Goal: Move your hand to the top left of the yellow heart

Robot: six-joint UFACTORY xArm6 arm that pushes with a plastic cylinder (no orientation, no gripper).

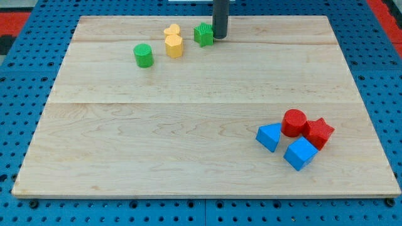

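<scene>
Blue cube [299, 153] sits nearest the lens, well apart from my tip [220, 36], which stands at the pale wooden worktop's [188, 150] top edge, touching or just beside a green block [203, 34] on its left. No pincer is fitted, so no grip state applies. Further left of my tip lies the yellow heart [172, 30], a small rounded lobed piece just above a yellow hexagonal block [174, 46]. Approach appears under way; reaching the heart's top-left likely means skirting the green block.

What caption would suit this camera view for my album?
My tip beside the green block, right of the yellow heart.
</scene>
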